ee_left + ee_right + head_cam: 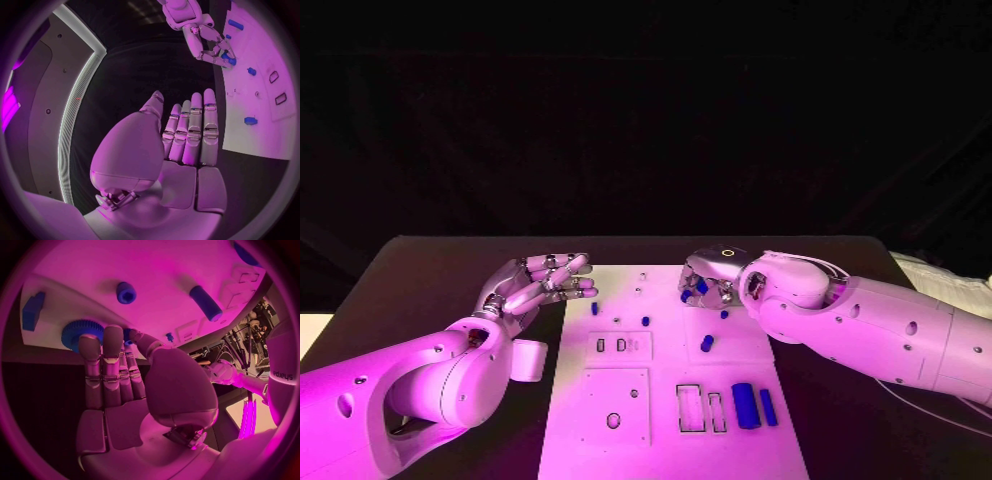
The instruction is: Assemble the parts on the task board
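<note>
The white task board (pixel 678 452) lies in the middle of the black table. My right hand (pixel 708 283) is over its far end, fingers and thumb closed on a small blue peg beside a blue gear (pixel 80 331) that sits on the board (pixel 156 270). The left wrist view shows that hand (pixel 211 46) with the blue piece (pixel 230 60) under its fingertips. My left hand (pixel 538 280) hovers at the board's far left corner, fingers extended (pixel 187 135), holding nothing. Small blue pegs (pixel 594 309) (pixel 645 321) (pixel 707 343) lie on the board's middle.
Two larger blue cylinders (pixel 744 405) (pixel 769 407) lie at the board's near right beside two narrow rectangular slots (pixel 689 408). Near the gear lie a short blue peg (pixel 126 292), a longer cylinder (pixel 206 302) and a blue block (pixel 32 310). Black table (pixel 430 290) surrounds the board.
</note>
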Motion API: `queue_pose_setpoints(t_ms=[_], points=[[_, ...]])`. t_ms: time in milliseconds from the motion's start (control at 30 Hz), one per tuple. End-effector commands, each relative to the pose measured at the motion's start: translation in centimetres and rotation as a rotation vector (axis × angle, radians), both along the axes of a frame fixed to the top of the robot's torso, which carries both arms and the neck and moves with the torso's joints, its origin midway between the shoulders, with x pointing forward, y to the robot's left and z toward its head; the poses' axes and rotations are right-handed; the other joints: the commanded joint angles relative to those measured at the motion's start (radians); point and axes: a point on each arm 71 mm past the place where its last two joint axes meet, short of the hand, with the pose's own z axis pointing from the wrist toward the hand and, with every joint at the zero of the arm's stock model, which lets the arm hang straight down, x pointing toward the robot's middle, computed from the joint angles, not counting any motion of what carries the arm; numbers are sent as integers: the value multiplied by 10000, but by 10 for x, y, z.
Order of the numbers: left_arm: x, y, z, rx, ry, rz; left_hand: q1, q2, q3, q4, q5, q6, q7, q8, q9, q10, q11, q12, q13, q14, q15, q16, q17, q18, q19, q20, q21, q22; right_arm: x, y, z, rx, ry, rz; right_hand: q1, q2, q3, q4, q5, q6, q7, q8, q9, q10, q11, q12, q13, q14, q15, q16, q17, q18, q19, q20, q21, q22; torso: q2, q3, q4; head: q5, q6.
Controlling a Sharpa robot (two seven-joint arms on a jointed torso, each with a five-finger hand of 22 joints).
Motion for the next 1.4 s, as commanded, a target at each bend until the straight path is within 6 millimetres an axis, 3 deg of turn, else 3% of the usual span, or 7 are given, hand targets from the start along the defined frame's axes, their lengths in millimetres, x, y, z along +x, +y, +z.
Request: queue_pose_setpoints(t_ms=[33, 267, 533, 867, 1000, 1100, 1400], points=[[-1, -2, 2, -132, -23, -220, -83, -18, -42, -27, -37, -14, 58, -64, -11, 28, 62, -63, -14, -72, -21, -23, 16, 88, 85, 19, -62, -9, 0, 1, -2, -306, 65, -22, 90, 10, 87, 44, -63, 128, 7, 13, 19, 138, -15, 2, -6, 144, -43, 176, 132, -194, 101, 7, 117, 114, 36, -5, 16, -8, -8], [-1, -2, 2, -127, -1, -221, -83, -16, -48, -35, -38, -19, 59, -74, -12, 19, 66, -75, -16, -73, -19, -35, 25, 88, 87, 21, -71, -13, 1, 1, -1, -211, -136, -62, 284, 146, 419, 158, -461, 436, -43, 78, 79, 484, -93, 17, 5, 209, -105, 972, 896, -317, 387, -38, 743, 975, 58, -15, 35, -13, -15], [-1, -2, 2, -132, 20, -226, -82, -14, -56, -46, -39, -27, 62, -85, -14, 9, 69, -90, -17, -73, -16, -49, 37, 88, 91, 24, -80, -17, -2, 5, 10, 635, -1135, 60, 463, 175, 767, 211, -545, 631, -42, 79, 135, 719, -137, 0, 7, 177, -136, 1467, 1314, -398, 533, -68, 1197, 1572, 93, -24, 63, -24, 35], [-1, -2, 2, -180, 19, -284, -78, -11, -57, -52, -39, -28, 62, -89, -14, 6, 70, -95, -17, -72, -16, -53, 42, 89, 93, 24, -83, -19, -2, 14, 23, 1678, -2136, -221, 549, 125, 980, 187, -545, 615, 29, 25, 143, 686, -99, -29, -6, 102, -110, 1498, 1282, -411, 506, -62, 1308, 1682, 133, -54, 107, -31, 136], [-2, -3, 3, -227, 44, -340, -75, -9, -58, -56, -38, -30, 62, -92, -14, 4, 70, -99, -18, -71, -15, -57, 45, 89, 94, 25, -86, -20, 2, 20, 24, 1798, -2279, -394, 503, 74, 1017, 225, -576, 597, 44, 3, 142, 651, -77, -32, -10, 82, -93, 1526, 1291, -414, 488, -48, 1339, 1712, 158, -63, 137, -103, 154], [-2, -3, 3, -247, 50, -371, -75, -9, -58, -56, -38, -30, 62, -92, -14, 4, 70, -99, -18, -71, -15, -57, 45, 89, 94, 25, -86, -20, 5, 24, 24, 1877, -2352, -471, 484, 54, 1028, 241, -587, 591, 47, -3, 142, 639, -72, -32, -11, 77, -88, 1544, 1304, -414, 478, -42, 1346, 1714, 161, -49, 127, -69, 136], [-2, -4, 3, -272, 54, -424, -56, 7, -62, -85, -37, -42, 65, -114, -16, -15, 76, -124, -20, -73, -11, -85, 67, 90, 99, 29, -106, -30, 14, 41, 19, 1896, -2287, -505, 436, 14, 1055, 290, -626, 573, 58, -18, 141, 606, -59, -32, -12, 72, -76, 1612, 1361, -418, 472, -29, 1383, 1756, 192, -60, 157, -53, 167]])
